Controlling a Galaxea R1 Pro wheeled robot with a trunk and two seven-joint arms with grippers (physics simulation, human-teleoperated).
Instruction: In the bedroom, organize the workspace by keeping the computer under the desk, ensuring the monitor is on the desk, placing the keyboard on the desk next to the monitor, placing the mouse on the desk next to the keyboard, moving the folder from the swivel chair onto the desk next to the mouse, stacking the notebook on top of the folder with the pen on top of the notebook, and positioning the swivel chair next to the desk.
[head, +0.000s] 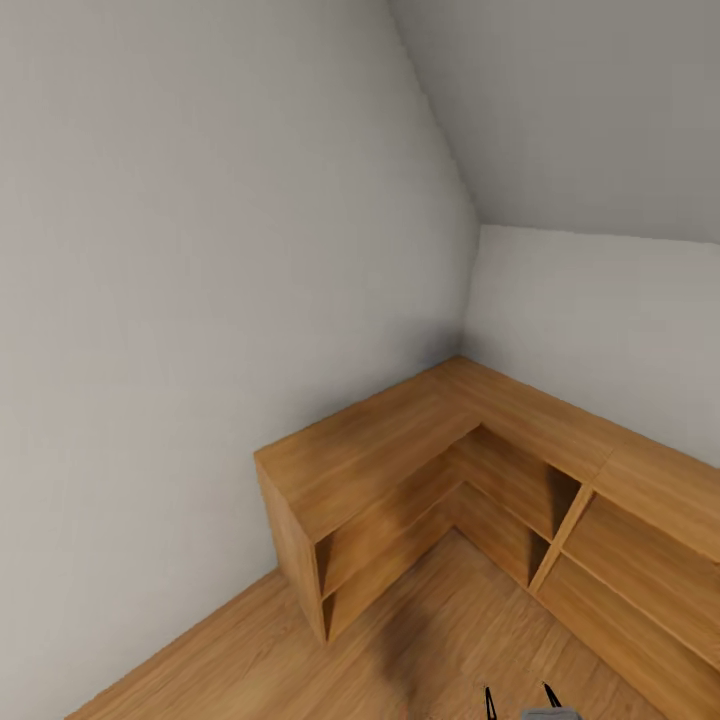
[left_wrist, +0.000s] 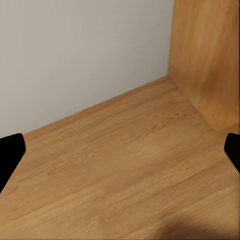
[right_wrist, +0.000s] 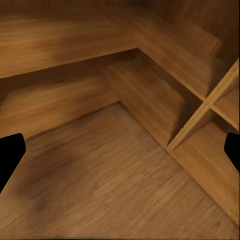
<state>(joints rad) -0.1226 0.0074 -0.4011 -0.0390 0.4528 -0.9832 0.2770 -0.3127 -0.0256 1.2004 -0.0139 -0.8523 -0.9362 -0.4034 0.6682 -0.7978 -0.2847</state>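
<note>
Ahead, grey walls (head: 200, 250) meet above a low L-shaped wooden shelf unit (head: 400, 450) on wood floor (head: 250, 660), its open compartments bare. Left gripper (left_wrist: 120, 150) and right gripper (right_wrist: 120, 150) fingers are spread wide, holding nothing.

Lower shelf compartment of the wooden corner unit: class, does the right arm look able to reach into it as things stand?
Probably yes. The right gripper faces the open-fronted wooden shelf unit, fingers spread, with bare wood floor between them and nothing blocking the lower compartment.
</note>
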